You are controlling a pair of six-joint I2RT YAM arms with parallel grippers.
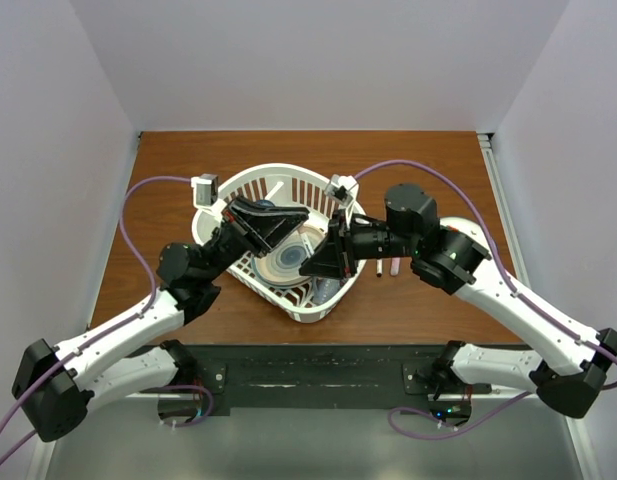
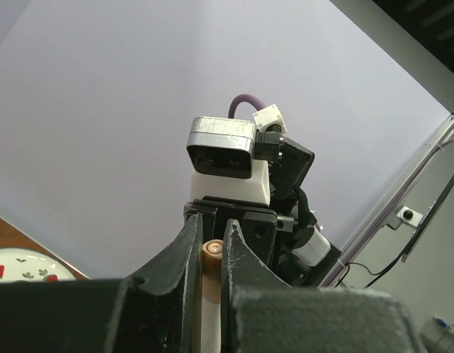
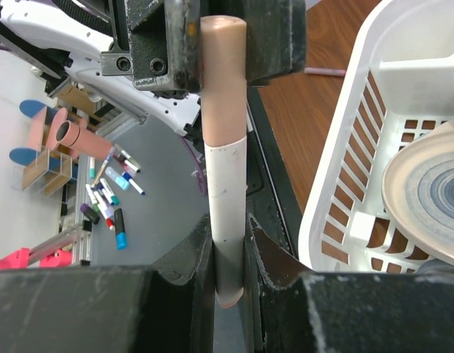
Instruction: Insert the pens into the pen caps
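One pen [image 3: 228, 184] with a white barrel is held between both grippers above the white basket [image 1: 250, 182]. My right gripper [image 3: 229, 250] is shut on the barrel near its rear end. A pinkish pen cap [image 3: 224, 81] sits on the far end of the barrel, flush against it. My left gripper [image 2: 210, 254] is shut there, its black fingers [image 3: 175, 44] on either side of the cap. In the left wrist view a tan end of the pen [image 2: 212, 250] shows between the jaws. In the top view the left gripper [image 1: 293, 218] and right gripper [image 1: 316, 262] meet over the basket and the pen shows between them.
The basket holds plates, one of them beige with rings [image 3: 425, 198]. Two small pen pieces, one pink and one white [image 1: 378, 268], lie on the wooden table right of the basket. A pink pen [image 3: 326, 71] lies on the table.
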